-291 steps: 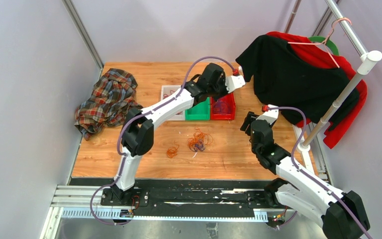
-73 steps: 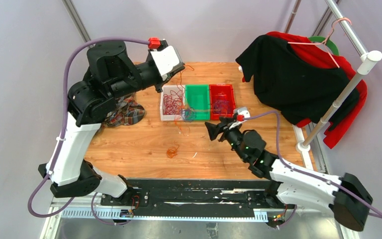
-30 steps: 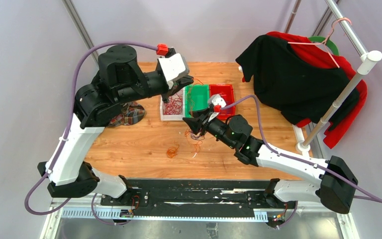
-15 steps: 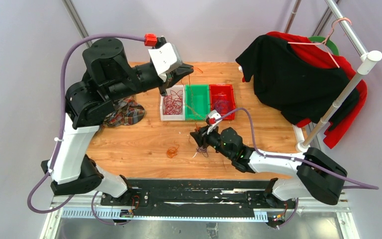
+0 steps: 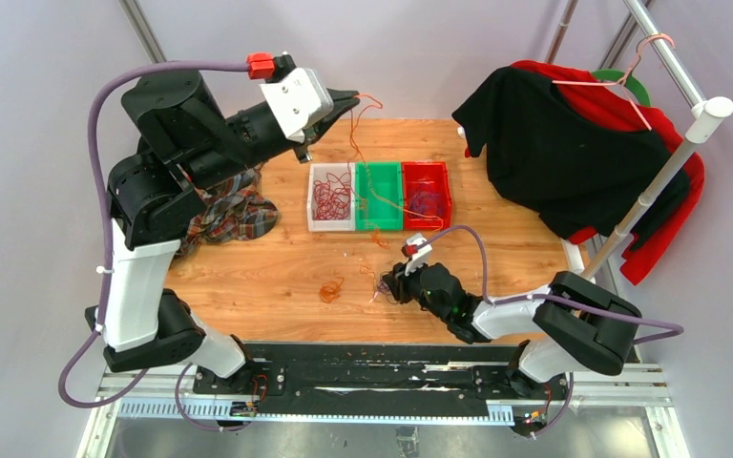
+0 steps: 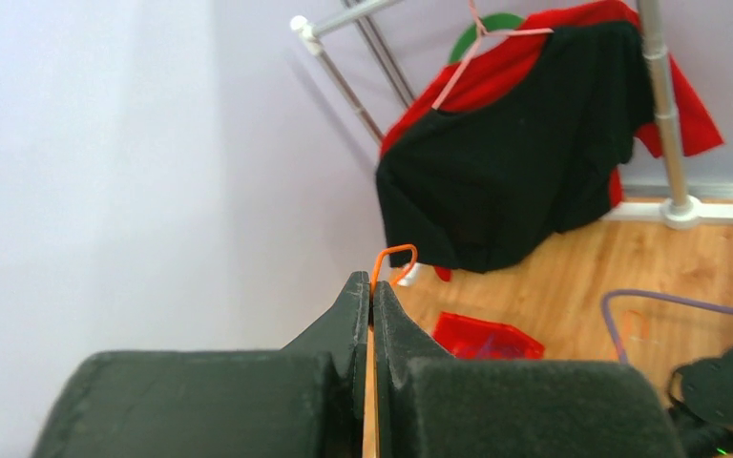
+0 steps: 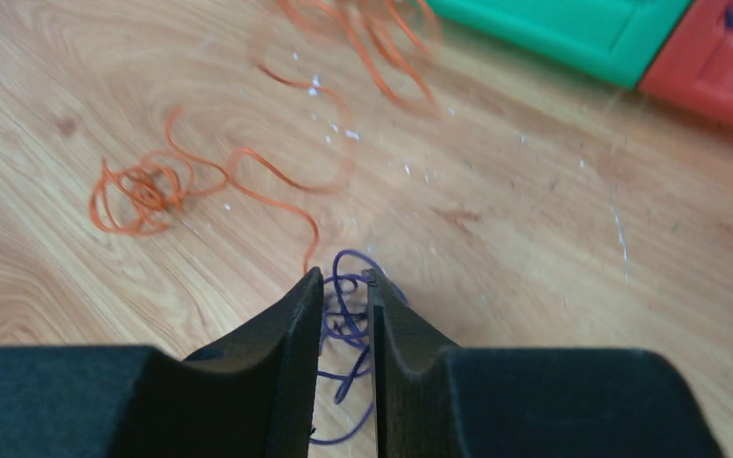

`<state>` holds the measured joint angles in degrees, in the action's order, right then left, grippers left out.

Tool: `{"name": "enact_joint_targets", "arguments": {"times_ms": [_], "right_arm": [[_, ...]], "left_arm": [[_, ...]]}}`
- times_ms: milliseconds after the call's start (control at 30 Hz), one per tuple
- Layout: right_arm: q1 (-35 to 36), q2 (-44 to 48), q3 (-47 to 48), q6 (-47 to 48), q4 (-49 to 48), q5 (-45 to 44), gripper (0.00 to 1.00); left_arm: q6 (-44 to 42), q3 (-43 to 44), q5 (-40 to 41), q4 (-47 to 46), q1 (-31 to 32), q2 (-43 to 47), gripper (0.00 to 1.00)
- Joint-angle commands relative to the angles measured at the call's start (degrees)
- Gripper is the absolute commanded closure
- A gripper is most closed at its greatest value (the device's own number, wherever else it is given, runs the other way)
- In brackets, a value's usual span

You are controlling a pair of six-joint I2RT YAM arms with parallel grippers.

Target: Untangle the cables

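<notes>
My left gripper (image 5: 341,98) is raised high above the table's back edge, shut on a thin orange cable (image 5: 355,143) that trails down toward the bins. In the left wrist view the orange cable (image 6: 393,254) loops out of the closed tips of the left gripper (image 6: 370,284). My right gripper (image 5: 388,284) is low on the wood near the front. Its jaws stand narrowly apart around a small purple cable tangle (image 7: 348,320), seen between the tips of the right gripper (image 7: 345,279). A loose orange coil (image 7: 143,186) lies to its left, the same orange coil (image 5: 330,289) in the top view.
A white bin (image 5: 311,200) with dark red cables, a green bin (image 5: 378,186) and a red bin (image 5: 447,196) stand in a row mid-table. A plaid shirt (image 5: 234,215) lies at the left. Black and red clothes (image 5: 554,153) hang on a rack (image 5: 663,176) at the right.
My left gripper rose and swung back to the left, drawing the orange cable up. My right gripper dropped toward the table's front and its jaws narrowed around the purple tangle.
</notes>
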<state>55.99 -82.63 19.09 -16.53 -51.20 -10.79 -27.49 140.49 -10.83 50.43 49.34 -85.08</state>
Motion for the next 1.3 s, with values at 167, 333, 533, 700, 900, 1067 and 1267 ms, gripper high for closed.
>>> {"name": "enact_joint_targets", "arguments": {"times_ms": [167, 333, 533, 700, 900, 1067, 1267], "right_arm": [[0.6, -2.9, -4.2, -4.5, -3.3, -3.0, 0.78], [0.6, -1.2, -5.9, -4.4, -5.0, -4.1, 0.77], [0.7, 14.7, 1.7, 1.6, 9.4, -1.6, 0.36], [0.7, 22.2, 10.4, 8.0, 18.8, 5.5, 0.31], [0.7, 22.2, 16.9, 12.0, 20.8, 9.6, 0.30], [0.7, 18.6, 20.1, 12.9, 18.5, 9.3, 0.30], [0.7, 12.2, 21.3, 10.8, 11.3, 10.4, 0.27]], "left_arm": [[-7.2, 0.8, 6.2, -12.1, 0.5, 0.3, 1.00], [-8.8, 1.0, 6.8, -15.2, 0.5, 0.1, 1.00], [-8.2, -4.0, 5.8, -15.2, 0.5, 2.4, 1.00], [-7.4, -5.2, 3.8, -14.0, 0.7, 2.7, 1.00], [-6.2, -5.1, 2.4, -13.4, 1.5, 2.3, 1.00], [-5.9, -4.6, 2.3, -13.3, 2.1, 1.9, 1.00], [-5.9, -4.1, 2.8, -13.3, 2.5, 1.8, 0.99]]}}
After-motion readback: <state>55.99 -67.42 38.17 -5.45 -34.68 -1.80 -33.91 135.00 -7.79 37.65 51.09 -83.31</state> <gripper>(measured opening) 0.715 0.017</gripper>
